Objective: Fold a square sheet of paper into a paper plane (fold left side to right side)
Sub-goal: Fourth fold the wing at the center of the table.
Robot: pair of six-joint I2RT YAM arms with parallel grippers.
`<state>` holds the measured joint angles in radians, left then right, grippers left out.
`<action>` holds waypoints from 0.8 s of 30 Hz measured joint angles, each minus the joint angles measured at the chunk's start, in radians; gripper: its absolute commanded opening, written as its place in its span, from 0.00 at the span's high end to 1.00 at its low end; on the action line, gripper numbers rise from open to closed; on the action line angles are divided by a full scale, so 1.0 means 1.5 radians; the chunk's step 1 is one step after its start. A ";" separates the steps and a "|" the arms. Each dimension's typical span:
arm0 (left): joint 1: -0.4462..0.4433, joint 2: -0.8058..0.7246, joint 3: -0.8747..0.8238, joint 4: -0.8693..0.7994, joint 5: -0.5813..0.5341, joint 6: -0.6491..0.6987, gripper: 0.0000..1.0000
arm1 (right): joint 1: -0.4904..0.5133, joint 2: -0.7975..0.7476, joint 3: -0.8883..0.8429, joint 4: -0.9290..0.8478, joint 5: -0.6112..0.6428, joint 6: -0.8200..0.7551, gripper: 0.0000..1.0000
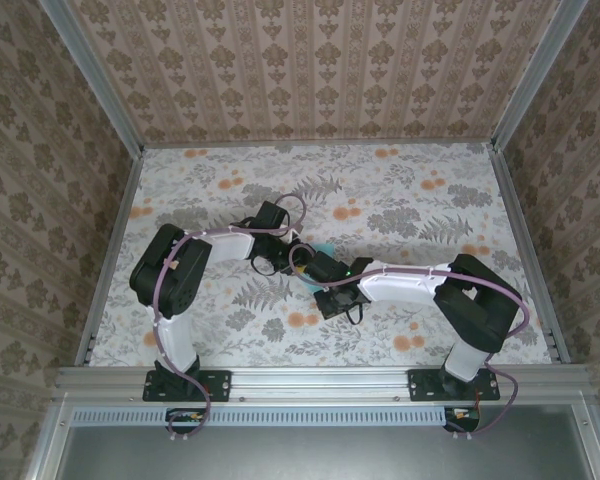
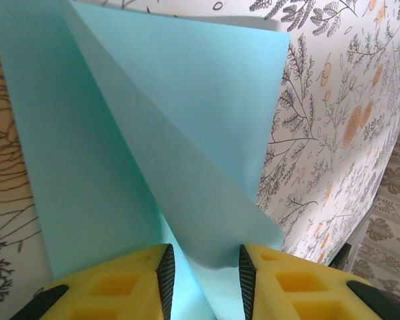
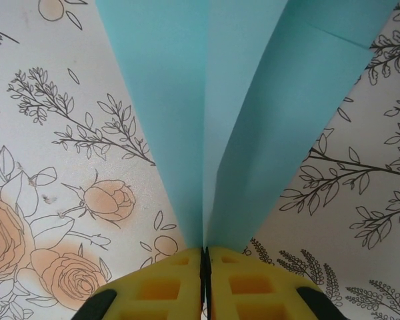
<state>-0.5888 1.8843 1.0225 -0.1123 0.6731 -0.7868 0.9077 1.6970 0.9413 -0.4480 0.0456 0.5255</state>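
The light-blue paper, folded with several creases, lies between the two grippers at mid-table; in the top view a small piece of the paper peeks out between the arms. My right gripper is shut on the paper, which rises from its closed yellow fingers in two flaps. My left gripper is partly open, its fingers either side of a raised paper flap without pinching it.
The floral-patterned tabletop spreads all round. Both arms meet near the centre, the left arm reaching right and the right arm reaching left. Patterned walls and metal rails bound the table.
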 measured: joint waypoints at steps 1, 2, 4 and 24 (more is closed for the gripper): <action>0.000 0.000 0.000 0.000 0.000 0.000 0.66 | 0.000 -0.001 -0.001 0.001 -0.001 0.001 0.84; 0.000 0.000 0.000 0.000 0.000 0.000 0.66 | 0.000 -0.001 -0.001 0.002 -0.001 0.002 0.83; 0.000 0.001 0.000 0.000 0.000 0.000 0.66 | 0.000 -0.004 -0.001 0.002 -0.003 0.001 0.80; 0.000 0.010 0.002 -0.001 0.000 0.000 0.66 | -0.234 -0.134 -0.151 0.265 -0.297 0.021 0.61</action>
<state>-0.5888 1.8988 1.0260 -0.1143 0.6727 -0.7868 0.5560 1.4960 0.7143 -0.0509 -0.4000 0.5575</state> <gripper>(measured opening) 0.343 0.399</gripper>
